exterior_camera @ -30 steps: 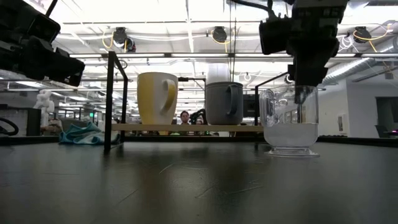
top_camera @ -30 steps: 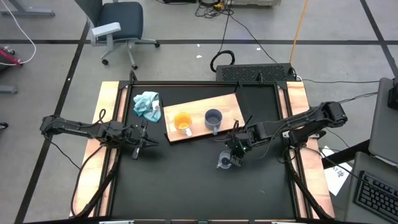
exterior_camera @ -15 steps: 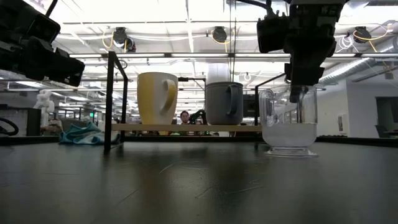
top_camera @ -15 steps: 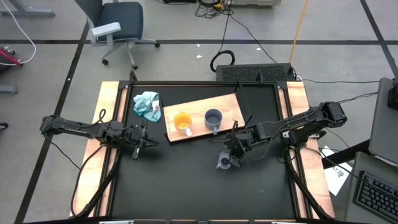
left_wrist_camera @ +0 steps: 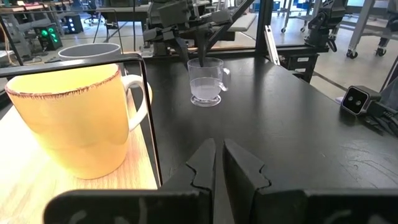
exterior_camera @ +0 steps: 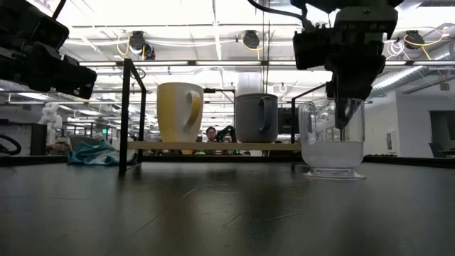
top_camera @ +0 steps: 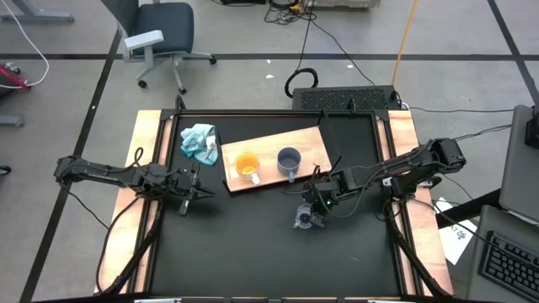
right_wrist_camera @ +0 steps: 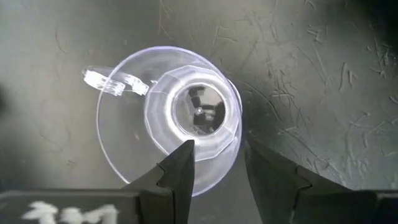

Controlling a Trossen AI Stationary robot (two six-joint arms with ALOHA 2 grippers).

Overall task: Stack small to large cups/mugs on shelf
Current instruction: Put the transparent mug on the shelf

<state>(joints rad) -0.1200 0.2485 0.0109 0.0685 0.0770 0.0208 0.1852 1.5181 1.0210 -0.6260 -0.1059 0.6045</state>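
The orange mug [top_camera: 247,166] and the grey-blue mug [top_camera: 289,160] stand upright side by side on the light-wood shelf board [top_camera: 307,141] at the table's far middle. The clear glass cup [top_camera: 303,220] stands upright on the black tabletop, near of the board. My right gripper [right_wrist_camera: 217,158] is open above the cup, pointing down, with one finger inside the cup and one outside its wall. My left gripper [top_camera: 190,192] is shut and empty over the table's left part, left of the board. My right gripper straddles the glass cup's wall [right_wrist_camera: 235,146] away from the handle [right_wrist_camera: 111,84], one finger [right_wrist_camera: 183,163] inside and the other outside, coming from above. I cannot tell whether either finger touches the wall. The cup stands upright on the table.
A light-blue cloth [top_camera: 199,141] lies at the table's far left, beside the board. A thin black frame [exterior_camera: 126,114] stands around the board. Pale wooden rails [top_camera: 148,160] run along the table's left and right sides. Bare black tabletop lies near of the cup.
My right gripper has shifted slightly over the glass cup and come down a little, so its finger reaches lower inside the cup. The cup and both mugs stay where they were.
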